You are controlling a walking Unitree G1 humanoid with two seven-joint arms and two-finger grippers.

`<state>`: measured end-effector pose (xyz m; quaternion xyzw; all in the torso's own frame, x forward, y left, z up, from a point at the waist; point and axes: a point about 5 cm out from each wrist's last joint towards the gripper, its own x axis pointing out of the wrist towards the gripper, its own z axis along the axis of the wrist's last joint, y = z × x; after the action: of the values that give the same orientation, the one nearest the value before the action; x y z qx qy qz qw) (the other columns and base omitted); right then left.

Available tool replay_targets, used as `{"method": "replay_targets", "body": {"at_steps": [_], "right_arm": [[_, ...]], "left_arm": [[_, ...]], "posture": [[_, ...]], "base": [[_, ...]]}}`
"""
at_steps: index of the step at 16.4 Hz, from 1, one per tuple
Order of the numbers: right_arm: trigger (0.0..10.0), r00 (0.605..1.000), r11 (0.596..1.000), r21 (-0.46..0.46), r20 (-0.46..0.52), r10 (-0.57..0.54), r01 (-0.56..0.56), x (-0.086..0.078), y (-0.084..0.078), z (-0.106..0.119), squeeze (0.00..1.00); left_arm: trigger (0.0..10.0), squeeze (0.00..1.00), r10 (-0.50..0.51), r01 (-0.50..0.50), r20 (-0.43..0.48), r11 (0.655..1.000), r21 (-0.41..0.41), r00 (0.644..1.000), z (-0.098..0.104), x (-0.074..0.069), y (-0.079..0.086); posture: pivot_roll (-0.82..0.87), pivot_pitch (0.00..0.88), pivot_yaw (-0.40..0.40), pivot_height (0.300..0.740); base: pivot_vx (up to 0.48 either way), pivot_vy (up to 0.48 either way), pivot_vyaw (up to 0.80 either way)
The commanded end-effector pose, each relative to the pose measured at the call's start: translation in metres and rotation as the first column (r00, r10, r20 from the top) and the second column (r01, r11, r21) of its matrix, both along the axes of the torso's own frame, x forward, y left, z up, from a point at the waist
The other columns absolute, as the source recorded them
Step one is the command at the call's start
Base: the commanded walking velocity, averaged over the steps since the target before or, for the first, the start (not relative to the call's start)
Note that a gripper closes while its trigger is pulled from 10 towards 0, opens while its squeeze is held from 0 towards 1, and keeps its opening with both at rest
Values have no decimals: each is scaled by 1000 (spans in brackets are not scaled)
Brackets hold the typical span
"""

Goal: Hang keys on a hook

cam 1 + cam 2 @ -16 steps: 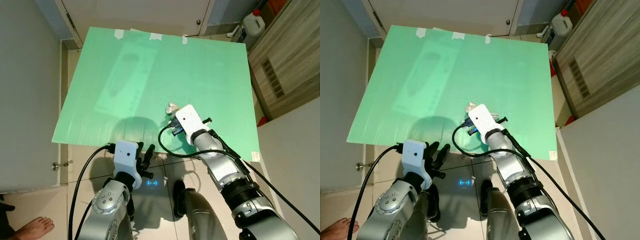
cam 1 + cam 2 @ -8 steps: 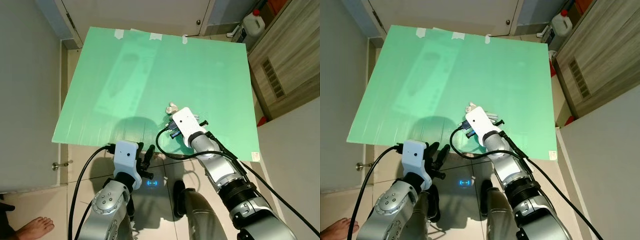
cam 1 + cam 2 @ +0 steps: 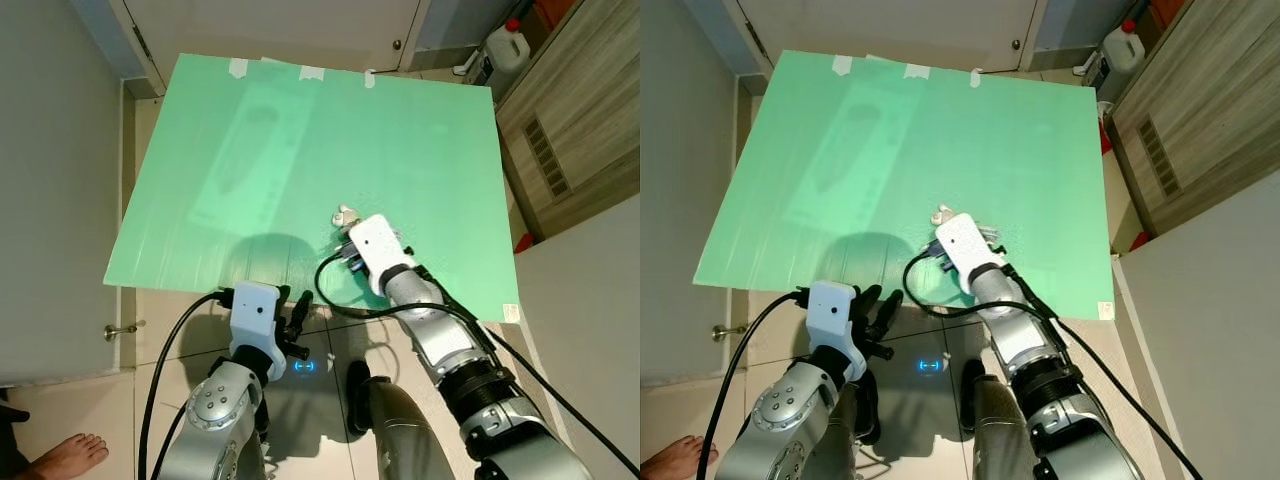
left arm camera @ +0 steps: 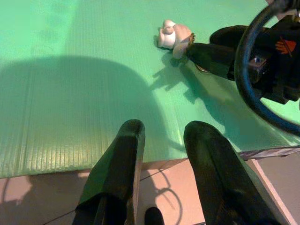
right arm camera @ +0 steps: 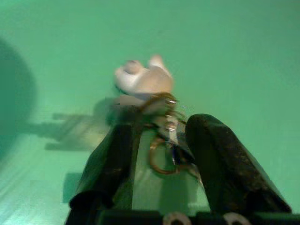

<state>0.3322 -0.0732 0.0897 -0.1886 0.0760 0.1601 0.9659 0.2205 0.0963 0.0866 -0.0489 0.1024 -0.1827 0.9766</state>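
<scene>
A bunch of keys (image 5: 163,151) with a white figurine charm (image 3: 346,216) lies on the green mat (image 3: 300,150) on a table. My right gripper (image 5: 161,130) is low over the mat and open. One black finger stands on each side of the key ring, and the charm (image 5: 140,79) lies just beyond the fingertips. The left wrist view shows the charm (image 4: 172,35) with a right finger (image 4: 211,52) next to it. My left gripper (image 4: 166,132) is open and holds nothing; it hovers over the mat's near edge (image 4: 117,164).
White doors (image 3: 280,25) stand beyond the mat's taped far edge. A white jug (image 3: 510,45) and a wooden cabinet (image 3: 575,120) are at the right. A person's bare foot (image 3: 70,455) is on the tiles at lower left.
My right wrist has shifted slightly sideways over the keys and back. The keys and charm have stayed in place, and the left arm has barely moved.
</scene>
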Motion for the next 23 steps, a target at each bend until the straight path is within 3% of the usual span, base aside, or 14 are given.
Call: {"method": "replay_targets", "body": {"at_steps": [1, 5, 7, 8, 10, 12, 13, 14, 15, 16, 20, 21, 22, 23], "right_arm": [[10000, 999, 999, 6, -39, -33, 34, -3, -1, -9, 0], [10000, 996, 995, 73, -65, -61, 66, 5, 9, -5, 0], [10000, 998, 999, 36, -60, -24, 26, 7, 9, -4, 0], [10000, 998, 1000, -25, -60, 12, -13, 8, 4, -5, 0], [10000, 995, 988, -133, -76, 66, -76, 9, -12, -9, 0], [10000, 990, 970, -234, -138, 30, -62, 12, -50, -13, 0], [10000, 985, 968, -243, -174, 11, -54, 12, -59, -16, 0], [10000, 982, 970, -239, -188, 5, -50, 12, -61, -17, 0], [10000, 973, 984, -177, -229, -13, -28, 11, -61, -21, 0], [10000, 963, 996, -90, -269, -15, -10, 10, -55, -26, 0], [10000, 948, 999, 41, -319, 7, 7, 14, -35, -26, 0], [7569, 945, 999, 50, -328, 12, 4, 14, -34, -26, 0], [0, 941, 998, 65, -338, 3, 20, 14, -34, -27, 0], [0, 942, 998, 59, -336, 1, 20, 14, -35, -28, 0]], "left_arm": [[10000, 0, -6, 6, -17, 1000, -2, 1000, -2, -6, -2], [10000, 0, -10, 10, -19, 1000, -3, 1000, -2, -7, -3], [10000, 0, -10, 10, -18, 1000, -2, 1000, -1, -7, -3], [10000, 0, -8, 8, -17, 1000, -2, 1000, -1, -7, -3], [10000, 0, -6, 6, -15, 1000, -2, 1000, -1, -7, -3], [10000, 0, -4, 4, -14, 1000, -4, 1000, -1, -7, -3], [10000, 0, -5, 5, -14, 1000, -6, 1000, 0, -6, -4], [10000, 0, -7, 6, -13, 1000, -8, 1000, 0, -6, -4], [10000, 0, -9, 9, -13, 1000, -9, 1000, 0, -6, -5], [10000, 0, -11, 11, -12, 1000, -11, 1000, 0, -5, -6], [10000, 0, -8, 8, -7, 1000, -8, 1000, 1, -4, -5], [10000, 0, -5, 5, -6, 1000, -6, 1000, 1, -4, -4], [10000, 0, 0, 0, -5, 1000, -5, 1000, 1, -5, -3], [10000, 0, 0, 0, -5, 1000, -5, 1000, 1, -5, -4]], "posture": [[94, 393, -50, 740], [98, 398, -51, 740], [98, 398, -51, 740], [100, 397, -54, 740], [99, 396, -57, 740], [83, 396, -61, 740], [83, 396, -61, 740], [77, 396, -62, 740], [77, 396, -62, 740], [76, 397, -62, 740], [86, 394, -67, 740], [89, 393, -69, 740], [89, 393, -69, 740], [90, 391, -71, 740]], "base": [[0, 0, 0], [0, 0, 0], [0, 0, 0], [0, 0, 0], [0, 0, 0], [0, 0, 0], [0, 0, 0], [0, 0, 0], [0, 0, 0], [0, 0, 0], [0, 0, 0], [0, 0, 0], [0, 0, 0], [0, 0, 0]]}}
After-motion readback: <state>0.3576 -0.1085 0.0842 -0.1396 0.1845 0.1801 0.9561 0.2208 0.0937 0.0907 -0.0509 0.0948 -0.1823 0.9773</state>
